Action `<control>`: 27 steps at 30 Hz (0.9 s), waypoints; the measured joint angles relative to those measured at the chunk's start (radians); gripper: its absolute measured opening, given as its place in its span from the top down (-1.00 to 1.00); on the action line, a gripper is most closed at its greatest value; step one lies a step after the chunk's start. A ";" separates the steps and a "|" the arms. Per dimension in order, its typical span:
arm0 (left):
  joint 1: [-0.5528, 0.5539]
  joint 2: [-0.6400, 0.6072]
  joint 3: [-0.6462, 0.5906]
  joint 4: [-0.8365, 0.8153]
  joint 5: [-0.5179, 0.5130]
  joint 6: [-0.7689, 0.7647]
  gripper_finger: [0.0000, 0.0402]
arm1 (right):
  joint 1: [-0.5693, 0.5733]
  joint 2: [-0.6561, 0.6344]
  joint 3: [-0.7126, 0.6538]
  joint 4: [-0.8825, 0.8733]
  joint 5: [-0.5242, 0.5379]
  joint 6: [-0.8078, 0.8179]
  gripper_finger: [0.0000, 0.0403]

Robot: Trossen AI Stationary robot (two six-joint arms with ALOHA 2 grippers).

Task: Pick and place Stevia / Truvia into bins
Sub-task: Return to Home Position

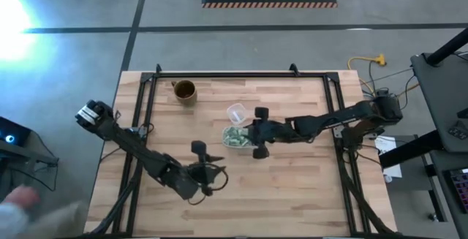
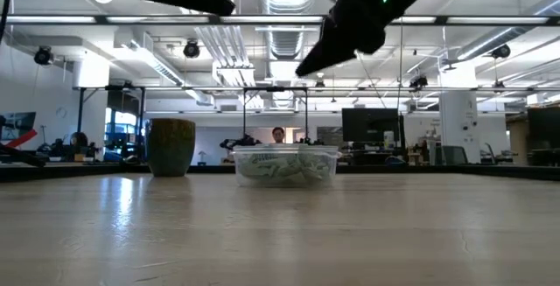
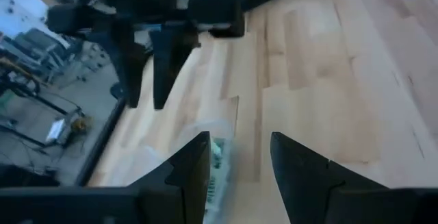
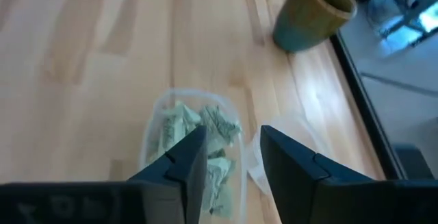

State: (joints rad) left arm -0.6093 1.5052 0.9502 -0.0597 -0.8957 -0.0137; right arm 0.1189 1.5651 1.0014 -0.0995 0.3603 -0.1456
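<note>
Clear plastic forms the shallow rounded-rectangular container point(image 2: 286, 149) near the middle of the wooden counter point(image 1: 292, 188). It is heaped with pale green and white Stevia packets point(image 4: 198, 131) lying crumpled and crosswise over one another, and the pile reaches close to the rim in the low view. Every packet that shows lies inside this container. Just beside it, toward the back of the counter, stands a smaller clear square tub with rounded corners; what it holds cannot be told. A brown mug point(image 1: 184, 90) stands upright farther back and to the left, near the counter's rear edge, well apart from both. The right arm reaches in from the right side of the counter, stretched nearly level, and the right gripper point(image 4: 233, 136) hangs above the container's right side, raised clear of it in the low view. Its 2 fingers are parted by a modest gap with nothing between them. The left arm runs diagonally from the left edge toward the front, and the left gripper point(image 3: 239, 142) sits over bare wood in front of the container and a little to its left, pointing toward it. Its 2 fingers are likewise spread apart and hold nothing.
</note>
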 joint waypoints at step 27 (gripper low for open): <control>0.395 -0.521 -0.302 0.266 0.680 0.386 0.32 | 0.152 -0.292 -0.173 0.196 -0.001 -0.110 0.40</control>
State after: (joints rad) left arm -0.2145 0.9846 0.6478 0.2067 -0.2160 0.3722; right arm 0.2709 1.2735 0.8283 0.0967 0.3589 -0.2553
